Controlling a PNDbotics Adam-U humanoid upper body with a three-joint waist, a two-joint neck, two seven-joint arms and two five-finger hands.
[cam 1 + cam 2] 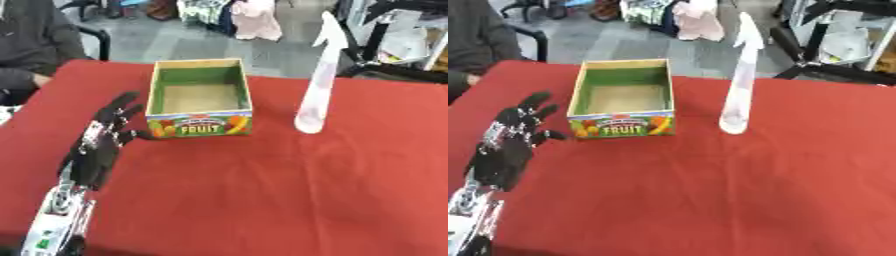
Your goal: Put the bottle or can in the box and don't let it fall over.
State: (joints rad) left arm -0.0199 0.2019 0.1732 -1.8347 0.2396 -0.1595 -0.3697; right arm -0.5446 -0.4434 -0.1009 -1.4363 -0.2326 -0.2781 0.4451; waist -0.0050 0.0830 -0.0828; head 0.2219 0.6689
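A tall white spray bottle point(316, 85) stands upright on the red table, to the right of the box and apart from it. The open cardboard box point(199, 95) has green inner walls and a "FRUIT" label on its front; nothing shows inside it. My left hand point(101, 142) is black and hovers open just left of the box's front corner, fingers stretched toward the far side, thumb pointing at the box. It holds nothing. My right hand shows in neither view.
The red tablecloth point(289, 190) spreads wide in front of and to the right of the box. A seated person's arm point(26, 75) rests at the far left edge. Chairs, clothes and equipment stand beyond the table's far edge.
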